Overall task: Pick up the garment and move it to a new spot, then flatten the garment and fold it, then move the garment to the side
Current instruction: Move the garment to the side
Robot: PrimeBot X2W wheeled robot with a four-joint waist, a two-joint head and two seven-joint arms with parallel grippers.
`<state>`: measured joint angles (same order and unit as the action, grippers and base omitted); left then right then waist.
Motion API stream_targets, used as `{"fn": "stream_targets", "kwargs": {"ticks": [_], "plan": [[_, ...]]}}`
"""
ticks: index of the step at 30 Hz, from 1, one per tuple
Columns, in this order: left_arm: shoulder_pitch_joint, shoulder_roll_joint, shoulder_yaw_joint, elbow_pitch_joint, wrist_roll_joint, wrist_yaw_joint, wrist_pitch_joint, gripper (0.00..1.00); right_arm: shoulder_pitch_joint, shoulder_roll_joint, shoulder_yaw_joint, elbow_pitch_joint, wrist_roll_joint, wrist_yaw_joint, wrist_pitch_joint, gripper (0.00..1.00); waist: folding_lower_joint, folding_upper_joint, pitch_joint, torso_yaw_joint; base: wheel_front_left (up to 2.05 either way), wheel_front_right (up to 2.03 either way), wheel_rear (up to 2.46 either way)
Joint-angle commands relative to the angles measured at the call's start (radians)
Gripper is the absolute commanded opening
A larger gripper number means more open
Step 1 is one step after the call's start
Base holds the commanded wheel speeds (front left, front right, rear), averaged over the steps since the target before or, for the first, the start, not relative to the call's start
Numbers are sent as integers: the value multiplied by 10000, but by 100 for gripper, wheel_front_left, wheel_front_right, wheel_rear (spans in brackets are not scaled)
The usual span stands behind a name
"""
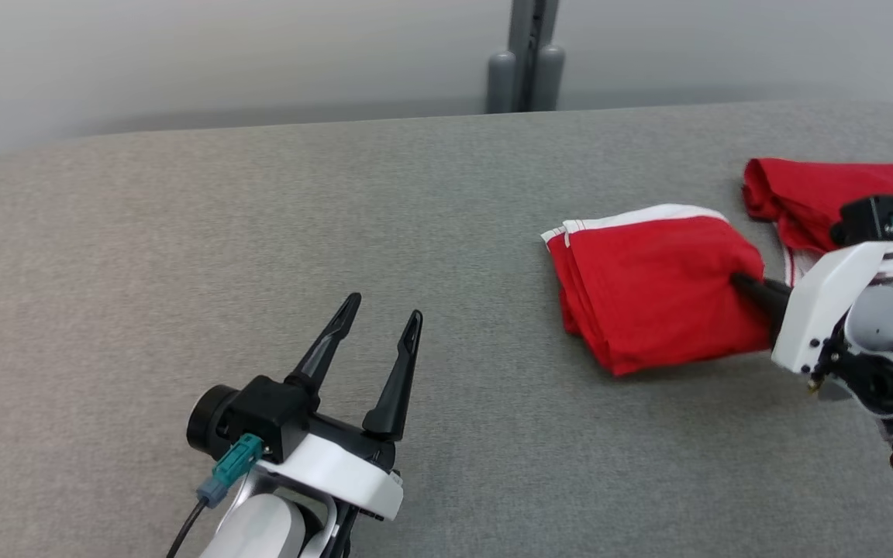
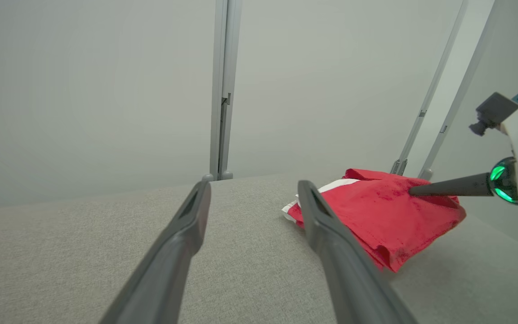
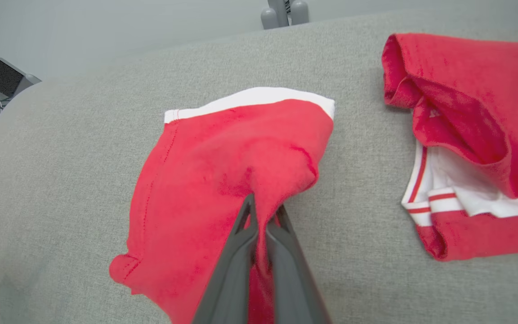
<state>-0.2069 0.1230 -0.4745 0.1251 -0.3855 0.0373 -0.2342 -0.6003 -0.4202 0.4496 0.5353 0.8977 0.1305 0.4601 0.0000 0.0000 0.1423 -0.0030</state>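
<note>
Two red pieces lay at the right of the table (image 1: 260, 194): the garment (image 1: 648, 302), pinched at its right edge by the clenched right gripper (image 3: 264, 206), apparently for lifting, and a second garment (image 1: 826, 190) farther right, while the left gripper (image 1: 380, 314) hung spread and empty, near left.
</note>
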Motion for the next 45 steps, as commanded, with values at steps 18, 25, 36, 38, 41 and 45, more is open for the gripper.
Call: {"fn": "stream_targets", "kwargs": {"ticks": [18,25,36,38,41,45], "plan": [[-1391,449,-379,-418,517,-245,650,100,-4360,-3056,2792,-1918,908,6,-1507,0,0,0,2646,-1288,0,0,0],[-1500,561,-360,-521,540,-120,706,100,-5367,-4072,3675,-1897,1194,6,-1537,0,0,0,2933,-1212,0,0,0],[-1455,762,-270,-653,436,0,820,100,-5039,-4756,4480,253,1256,5,-367,0,0,0,3154,-1446,0,0,0],[-1469,774,-273,-682,420,4,861,100,-5065,-4608,4444,808,1087,5,-284,0,0,0,3181,-1505,0,0,0],[-1544,764,-310,-712,399,24,905,100,-4929,-4243,4377,1584,900,6,-108,0,0,0,3209,-1543,0,0,0],[-1563,769,-338,-694,347,12,902,100,-4808,-3783,4108,2640,540,5,-612,68,0,0,3232,-1501,0,0,0]]}}
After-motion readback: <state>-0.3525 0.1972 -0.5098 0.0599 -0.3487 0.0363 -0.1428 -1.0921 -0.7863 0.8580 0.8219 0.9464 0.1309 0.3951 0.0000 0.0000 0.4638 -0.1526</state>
